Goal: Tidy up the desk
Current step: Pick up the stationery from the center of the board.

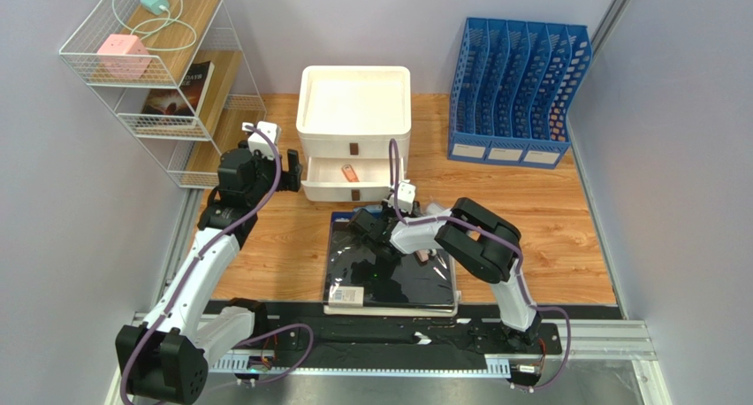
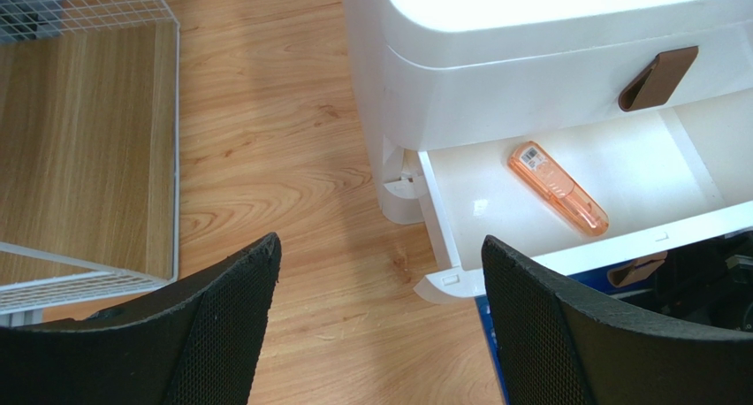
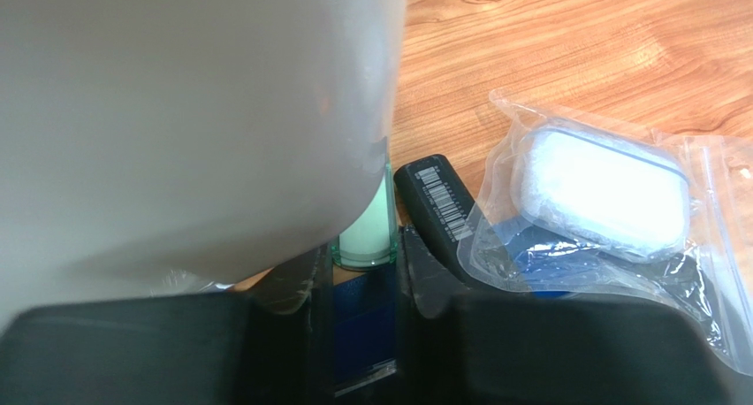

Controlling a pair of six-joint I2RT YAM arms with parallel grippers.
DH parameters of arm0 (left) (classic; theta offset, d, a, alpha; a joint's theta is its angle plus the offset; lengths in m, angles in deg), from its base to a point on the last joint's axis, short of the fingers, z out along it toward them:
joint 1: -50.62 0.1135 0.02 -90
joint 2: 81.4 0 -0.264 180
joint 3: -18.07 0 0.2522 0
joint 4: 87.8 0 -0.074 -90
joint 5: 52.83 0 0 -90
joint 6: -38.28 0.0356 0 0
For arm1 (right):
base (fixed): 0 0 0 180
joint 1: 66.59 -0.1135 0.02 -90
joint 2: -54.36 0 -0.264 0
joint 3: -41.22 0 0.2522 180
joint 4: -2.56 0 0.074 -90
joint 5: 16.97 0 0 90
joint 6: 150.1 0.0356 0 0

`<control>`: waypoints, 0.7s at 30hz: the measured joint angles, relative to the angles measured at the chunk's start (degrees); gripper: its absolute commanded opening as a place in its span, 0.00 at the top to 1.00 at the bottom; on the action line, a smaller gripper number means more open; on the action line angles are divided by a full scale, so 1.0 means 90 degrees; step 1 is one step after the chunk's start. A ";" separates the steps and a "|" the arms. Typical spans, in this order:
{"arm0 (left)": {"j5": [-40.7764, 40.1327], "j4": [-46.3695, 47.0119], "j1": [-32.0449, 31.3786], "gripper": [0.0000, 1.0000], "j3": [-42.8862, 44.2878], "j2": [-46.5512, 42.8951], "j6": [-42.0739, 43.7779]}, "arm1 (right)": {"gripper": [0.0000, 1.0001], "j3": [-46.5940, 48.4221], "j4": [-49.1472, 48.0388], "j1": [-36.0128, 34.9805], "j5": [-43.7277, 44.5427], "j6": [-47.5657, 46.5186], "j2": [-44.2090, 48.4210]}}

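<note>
The desk [image 1: 548, 210] is a light wooden tabletop. A white drawer unit [image 1: 353, 113] stands at its back, its lower drawer [image 2: 619, 166] pulled out with an orange stick [image 2: 557, 188] inside. My left gripper [image 2: 380, 246] hangs open over bare wood beside the drawer's left corner, nothing between its fingers. My right gripper [image 3: 364, 256] is low in front of the drawer [image 1: 376, 224], its fingers pressed against both sides of a mint-green tube [image 3: 364, 224]. The drawer's blurred pale front hides the tube's far end.
A black folder [image 1: 389, 277] lies under the right gripper. Beside the tube are a black barcoded bar [image 3: 442, 202] and a clear bag holding a white case [image 3: 601, 188]. A blue file rack [image 1: 517, 91] stands back right, a white wire shelf [image 1: 159, 78] far left.
</note>
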 measured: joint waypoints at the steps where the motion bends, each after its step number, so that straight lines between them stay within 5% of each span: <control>1: 0.0000 0.0000 0.0000 0.12 0.0000 0.0000 0.0000 | 1.00 -0.0024 -0.0024 0.0007 -0.0012 -0.0024 0.0015; 11: 0.0000 0.0039 0.0000 0.12 0.0000 0.0000 0.0000 | 1.00 -0.0806 -0.0318 -0.0158 -0.0362 -0.0107 0.0682; 21: -0.0002 0.0049 0.0000 0.12 -0.0002 0.0000 0.0000 | 1.00 -0.1664 0.0129 -0.1073 -0.0646 -0.0362 0.2807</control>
